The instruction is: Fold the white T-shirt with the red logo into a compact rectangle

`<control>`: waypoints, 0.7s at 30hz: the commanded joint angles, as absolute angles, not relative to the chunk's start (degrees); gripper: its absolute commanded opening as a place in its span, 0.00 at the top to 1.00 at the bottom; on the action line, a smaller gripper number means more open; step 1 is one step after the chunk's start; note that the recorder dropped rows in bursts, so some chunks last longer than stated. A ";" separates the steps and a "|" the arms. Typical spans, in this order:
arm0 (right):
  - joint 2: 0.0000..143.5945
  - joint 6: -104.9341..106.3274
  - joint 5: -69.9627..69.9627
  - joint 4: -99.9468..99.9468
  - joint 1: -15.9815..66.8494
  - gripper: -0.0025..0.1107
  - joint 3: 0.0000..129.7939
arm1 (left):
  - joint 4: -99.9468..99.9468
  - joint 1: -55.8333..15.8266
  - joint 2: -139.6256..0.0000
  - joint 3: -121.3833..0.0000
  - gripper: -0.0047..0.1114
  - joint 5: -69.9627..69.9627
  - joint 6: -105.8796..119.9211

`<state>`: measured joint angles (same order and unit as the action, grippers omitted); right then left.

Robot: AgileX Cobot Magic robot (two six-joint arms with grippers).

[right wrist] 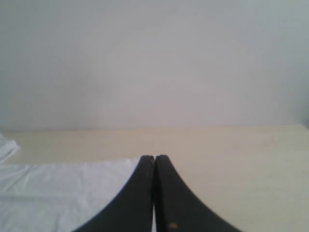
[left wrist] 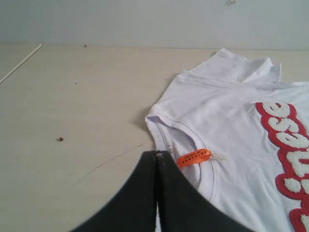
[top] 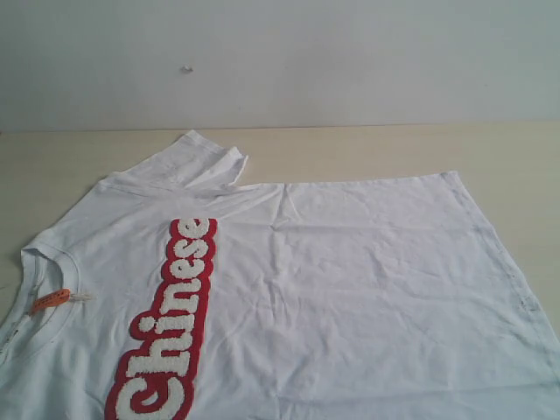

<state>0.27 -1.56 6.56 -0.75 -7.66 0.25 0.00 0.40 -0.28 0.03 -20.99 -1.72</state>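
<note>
Left gripper [left wrist: 157, 155] and right gripper [right wrist: 154, 158] sit pinched shut and empty at the white T-shirt [top: 350, 280], which looks like light, limp cotton, best pinched by a shoulder or hem edge.

The red logo [top: 168, 325] reads "Chinese" (the orange tag [left wrist: 193, 157] seems illegible).

t-shirt [top: 350, 289] flat on table [top: 367, 153], lying sideways: collar [top: 39, 258] at left edge, hem [top: 497, 254] to right. tag [top: 50, 300] inside collar. logo [top: 171, 324] runs near-to-far just right of collar. sleeve [top: 201, 162] at far side, wall [top: 280, 61] behind table
</note>
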 commanded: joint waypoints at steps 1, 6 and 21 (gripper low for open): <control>0.00 -1.94 0.31 0.00 -7.96 0.98 0.00 | 0.00 0.63 0.00 0.00 0.96 -20.29 -1.98; 0.00 -3.54 -2.55 -0.36 -7.96 0.98 0.00 | 0.00 0.63 0.00 0.00 0.96 -20.29 -1.98; 0.00 -8.18 -20.95 -2.02 -7.96 0.98 0.00 | 0.00 0.63 0.00 0.00 0.96 -20.29 -1.98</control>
<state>0.27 -7.32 -19.90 -1.81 -7.66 0.25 0.00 0.40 -0.28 0.03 -20.99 -1.72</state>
